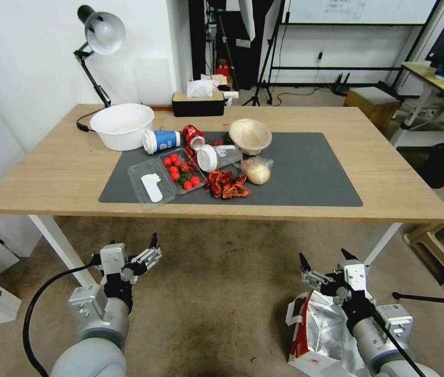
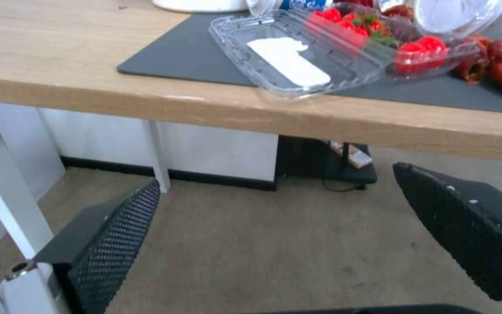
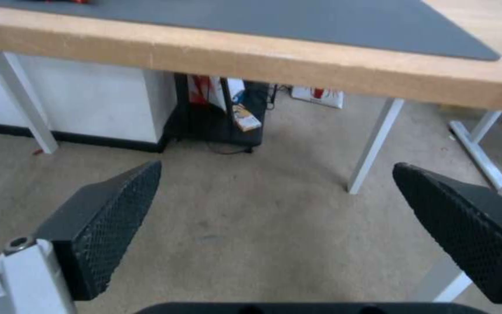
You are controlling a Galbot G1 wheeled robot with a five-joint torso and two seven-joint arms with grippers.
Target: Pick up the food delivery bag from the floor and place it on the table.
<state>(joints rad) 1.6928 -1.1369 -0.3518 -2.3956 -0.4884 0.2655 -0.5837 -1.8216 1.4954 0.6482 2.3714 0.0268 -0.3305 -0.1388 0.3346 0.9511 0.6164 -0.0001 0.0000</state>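
Food delivery bag [image 1: 316,330] sits on the floor beside the bench [image 1: 65,167], not yet lifted; right tool [image 1: 328,264] above it and left tool [image 1: 151,248] both spread, empty.

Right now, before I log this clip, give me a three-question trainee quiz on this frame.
1. True or false: the food delivery bag sits on the table.
2. Which gripper hangs nearest the bag? A) left gripper B) right gripper
3. Fill in: both grippers' fingers are ____.

Key: 1 false, it is on the floor; 2 B; 3 open.
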